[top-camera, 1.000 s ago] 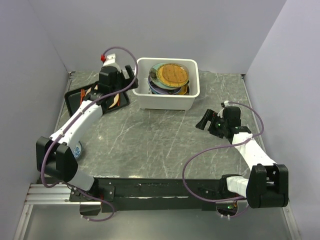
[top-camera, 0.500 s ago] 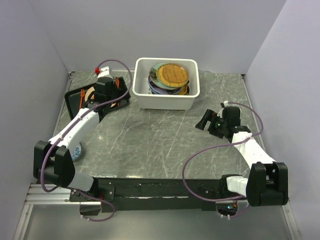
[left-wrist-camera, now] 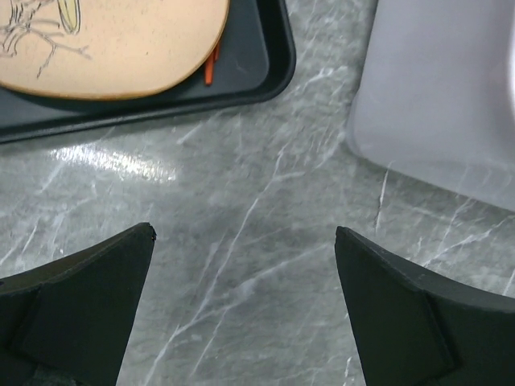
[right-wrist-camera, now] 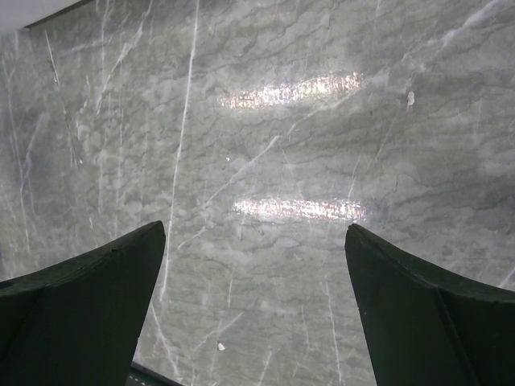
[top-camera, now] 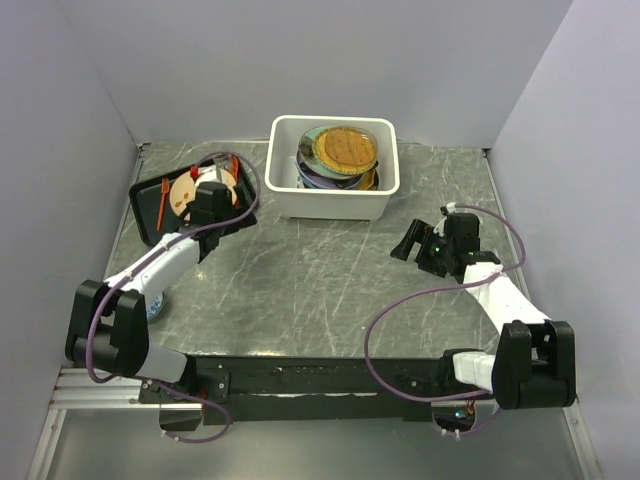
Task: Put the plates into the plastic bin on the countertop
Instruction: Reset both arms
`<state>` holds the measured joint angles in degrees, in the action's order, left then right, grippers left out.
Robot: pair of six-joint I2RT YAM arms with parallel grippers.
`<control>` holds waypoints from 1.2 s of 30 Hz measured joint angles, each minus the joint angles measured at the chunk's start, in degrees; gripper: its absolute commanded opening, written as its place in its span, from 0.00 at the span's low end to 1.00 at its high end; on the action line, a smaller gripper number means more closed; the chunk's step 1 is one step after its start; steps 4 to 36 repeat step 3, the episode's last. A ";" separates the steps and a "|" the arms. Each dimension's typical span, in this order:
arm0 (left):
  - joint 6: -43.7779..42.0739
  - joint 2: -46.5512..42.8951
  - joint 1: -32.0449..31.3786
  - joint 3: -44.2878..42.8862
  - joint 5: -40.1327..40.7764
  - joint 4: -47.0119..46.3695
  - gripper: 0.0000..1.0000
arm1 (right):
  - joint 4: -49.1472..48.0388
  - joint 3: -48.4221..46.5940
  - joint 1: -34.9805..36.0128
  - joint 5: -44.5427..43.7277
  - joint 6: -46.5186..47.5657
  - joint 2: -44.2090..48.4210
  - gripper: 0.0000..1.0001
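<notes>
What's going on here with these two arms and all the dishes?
The plates are stacked in the plastic bin. The left gripper and right gripper are both open and empty, over bare countertop. One beige plate lies on a black tray beside the bin.

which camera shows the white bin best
Top external: the whole plastic bin shows, with plates stacked inside. Left wrist catches only a blurred white corner of it; right wrist shows only a small bit at its top left corner, the rest mostly countertop.
</notes>
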<state>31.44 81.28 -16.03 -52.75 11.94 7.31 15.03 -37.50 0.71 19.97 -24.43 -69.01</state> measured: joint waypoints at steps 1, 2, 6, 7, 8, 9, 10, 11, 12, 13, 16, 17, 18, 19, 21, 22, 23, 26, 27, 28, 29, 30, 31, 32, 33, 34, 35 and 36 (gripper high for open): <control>0.11 -0.22 0.07 0.76 0.00 -0.22 0.99 | 0.00 0.00 0.00 0.00 0.00 -0.02 1.00; 0.13 -0.44 0.09 1.31 -0.02 -0.50 0.99 | 0.00 0.00 0.00 0.00 0.00 -0.11 1.00; 0.13 -0.79 0.09 2.03 0.00 -0.74 0.99 | -0.02 0.00 0.00 0.00 0.00 -0.22 1.00; 0.13 -0.79 0.09 2.03 0.00 -0.74 0.99 | -0.02 0.00 0.00 0.00 0.00 -0.22 1.00; 0.13 -0.79 0.09 2.03 0.00 -0.74 0.99 | -0.02 0.00 0.00 0.00 0.00 -0.22 1.00; 0.13 -0.79 0.09 2.03 0.00 -0.74 0.99 | -0.02 0.00 0.00 0.00 0.00 -0.22 1.00; 0.13 -0.79 0.09 2.03 0.00 -0.74 0.99 | -0.02 0.00 0.00 0.00 0.00 -0.22 1.00; 0.13 -0.79 0.09 2.03 0.00 -0.74 0.99 | -0.02 0.00 0.00 0.00 0.00 -0.22 1.00; 0.13 -0.79 0.09 2.03 0.00 -0.74 0.99 | -0.02 0.00 0.00 0.00 0.00 -0.22 1.00; 0.13 -0.79 0.09 2.03 0.00 -0.74 0.99 | -0.02 0.00 0.00 0.00 0.00 -0.22 1.00; 0.13 -0.79 0.09 2.03 0.00 -0.74 0.99 | -0.02 0.00 0.00 0.00 0.00 -0.22 1.00; 0.13 -0.79 0.09 2.03 0.00 -0.74 0.99 | -0.02 0.00 0.00 0.00 0.00 -0.22 1.00; 0.13 -0.79 0.09 2.03 0.00 -0.74 0.99 | -0.02 0.00 0.00 0.00 0.00 -0.22 1.00; 0.13 -0.79 0.09 2.03 0.00 -0.74 0.99 | -0.02 0.00 0.00 0.00 0.00 -0.22 1.00; 0.13 -0.79 0.09 2.03 0.00 -0.74 0.99 | -0.02 0.00 0.00 0.00 0.00 -0.22 1.00; 0.13 -0.79 0.09 2.03 0.00 -0.74 0.99 | -0.02 0.00 0.00 0.00 0.00 -0.22 1.00; 0.13 -0.79 0.09 2.03 0.00 -0.74 0.99 | -0.02 0.00 0.00 0.00 0.00 -0.22 1.00; 0.13 -0.79 0.09 2.03 0.00 -0.74 0.99 | -0.02 0.00 0.00 0.00 0.00 -0.22 1.00; 0.13 -0.79 0.09 2.03 0.00 -0.74 0.99 | -0.02 0.00 0.00 0.00 0.00 -0.22 1.00; 0.13 -0.79 0.09 2.03 0.00 -0.74 0.99 | -0.02 0.00 0.00 0.00 0.00 -0.22 1.00; 0.13 -0.79 0.09 2.03 0.00 -0.74 0.99 | -0.02 0.00 0.00 0.00 0.00 -0.22 1.00; 0.13 -0.79 0.09 2.03 0.00 -0.74 0.99 | -0.02 0.00 0.00 0.00 0.00 -0.22 1.00; 0.13 -0.79 0.09 2.03 0.00 -0.74 0.99 | -0.02 0.00 0.00 0.00 0.00 -0.22 1.00; 0.13 -0.79 0.09 2.03 0.00 -0.74 0.99 | -0.02 0.00 0.00 0.00 0.00 -0.22 1.00; 0.13 -0.79 0.09 2.03 0.00 -0.74 0.99 | -0.02 0.00 0.00 0.00 0.00 -0.22 1.00; 0.13 -0.79 0.09 2.03 0.00 -0.74 0.99 | -0.02 0.00 0.00 0.00 0.00 -0.22 1.00; 0.13 -0.79 0.09 2.03 0.00 -0.74 0.99 | -0.02 0.00 0.00 0.00 0.00 -0.22 1.00; 0.13 -0.79 0.09 2.03 0.00 -0.74 0.99 | -0.02 0.00 0.00 0.00 0.00 -0.22 1.00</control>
